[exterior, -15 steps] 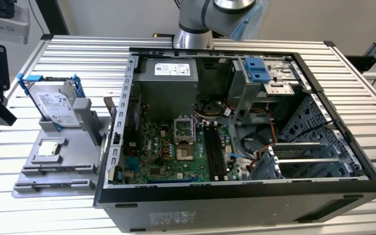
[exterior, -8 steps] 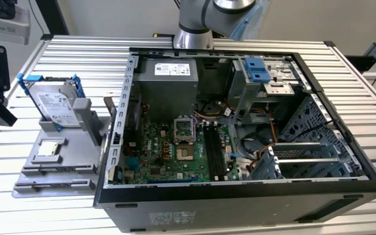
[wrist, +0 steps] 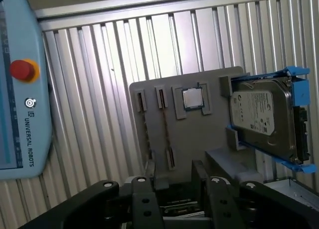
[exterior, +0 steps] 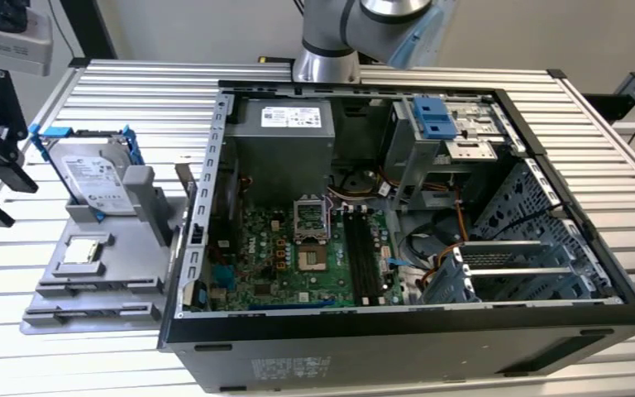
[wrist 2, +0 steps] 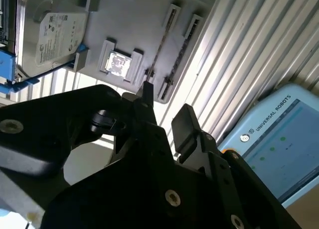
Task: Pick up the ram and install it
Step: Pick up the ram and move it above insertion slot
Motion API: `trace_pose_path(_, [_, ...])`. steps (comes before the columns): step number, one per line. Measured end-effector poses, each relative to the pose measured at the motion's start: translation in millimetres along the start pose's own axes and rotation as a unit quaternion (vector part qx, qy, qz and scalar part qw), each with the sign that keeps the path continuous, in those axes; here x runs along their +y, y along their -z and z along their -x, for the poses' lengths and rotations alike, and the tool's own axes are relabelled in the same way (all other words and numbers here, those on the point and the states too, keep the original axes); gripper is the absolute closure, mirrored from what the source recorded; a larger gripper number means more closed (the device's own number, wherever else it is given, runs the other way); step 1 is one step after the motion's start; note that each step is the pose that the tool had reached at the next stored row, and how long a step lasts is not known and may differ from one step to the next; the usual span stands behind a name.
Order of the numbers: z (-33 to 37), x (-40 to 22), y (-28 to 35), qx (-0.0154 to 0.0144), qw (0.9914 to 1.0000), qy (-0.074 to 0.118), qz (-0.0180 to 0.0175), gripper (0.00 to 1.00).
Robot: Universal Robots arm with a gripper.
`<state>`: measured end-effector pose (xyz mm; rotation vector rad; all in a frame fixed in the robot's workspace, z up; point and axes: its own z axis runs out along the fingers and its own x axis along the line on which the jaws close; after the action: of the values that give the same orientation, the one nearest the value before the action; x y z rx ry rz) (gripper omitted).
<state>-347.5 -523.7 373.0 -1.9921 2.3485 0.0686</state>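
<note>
Housing of the hand [wrist: 174, 171] covers the near end of the grey fixture [wrist: 199, 139] in both wrist views, and its two black fingers [wrist: 149, 171] stand apart with nothing between them. Just beyond them the ram [wrist: 166, 132] shows edge-on as a thin dark line standing in a slot of the fixture, next to the processor chip [wrist: 192, 98]. A similar line runs in the slot beside it, and I cannot tell whether that is a second stick. The hard drive [wrist: 261, 117] in blue rails stands propped at one side of the fixture, and the pale blue pendant [wrist: 20, 89] is cut off by the frame. In the exterior view the arm [exterior: 329, 41] is cut off at the top edge. The fixture rests on a slatted aluminium tabletop [exterior: 130, 91] just beside the open computer case [exterior: 406, 331], with a pale wall [exterior: 185, 25] behind.
</note>
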Motion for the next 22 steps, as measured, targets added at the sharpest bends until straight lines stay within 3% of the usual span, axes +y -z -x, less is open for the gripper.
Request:
trace_pose_path(5, [-0.3, 0.1, -5.1, -0.0001, 0.99896, 0.045, 0.0035, 0.0])
trace_pose_path(9, [-0.6, 0.1, -8.5, -0.0002, 0.99661, 0.082, 0.0063, 0.0])
trace_pose_path(13, [-0.8, 0.0, -11.6, 0.0019, 0.99482, 0.101, 0.0076, 0.0])
trace_pose_path(22, [-1.7, 0.2, -23.7, 0.0106, 0.99451, 0.104, 0.0072, 0.0])
